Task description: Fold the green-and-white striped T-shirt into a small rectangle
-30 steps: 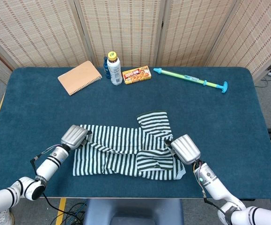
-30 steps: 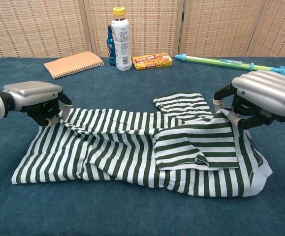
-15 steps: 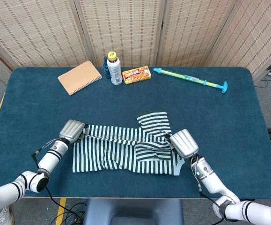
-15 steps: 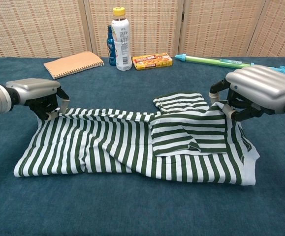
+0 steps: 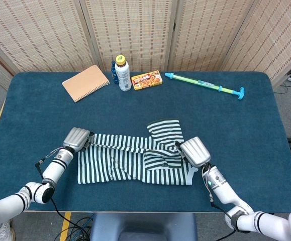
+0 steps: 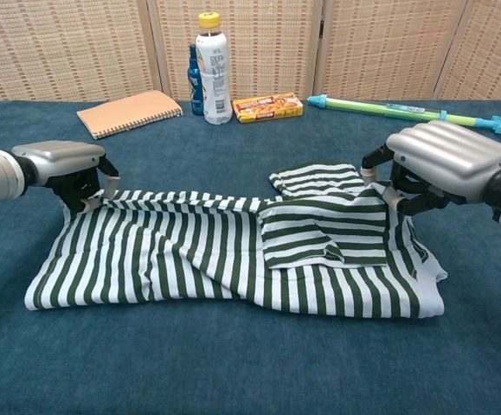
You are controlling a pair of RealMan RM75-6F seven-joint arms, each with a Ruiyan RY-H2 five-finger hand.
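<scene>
The green-and-white striped T-shirt (image 5: 135, 159) lies folded lengthwise on the near middle of the table (image 5: 246, 140). The left hand (image 5: 78, 139) pinches its far left edge; the right hand (image 6: 440, 160) clamps the far right edge, one sleeve poking out beyond.

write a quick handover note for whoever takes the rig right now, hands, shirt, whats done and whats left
Left hand: grips the far edge of the striped T-shirt at its left end.
Right hand: grips the far edge at the right end.
T-shirt: lies flat near the front of the table, a long horizontal band, one sleeve folded onto its right part, another sticking out behind.
Done: one lengthwise fold is laid down.
Left: let go, tuck the sleeve, fold the band crosswise into a small rectangle.
Notebook, bottle, box and pump toy sit along the back edge, out of the way.
</scene>
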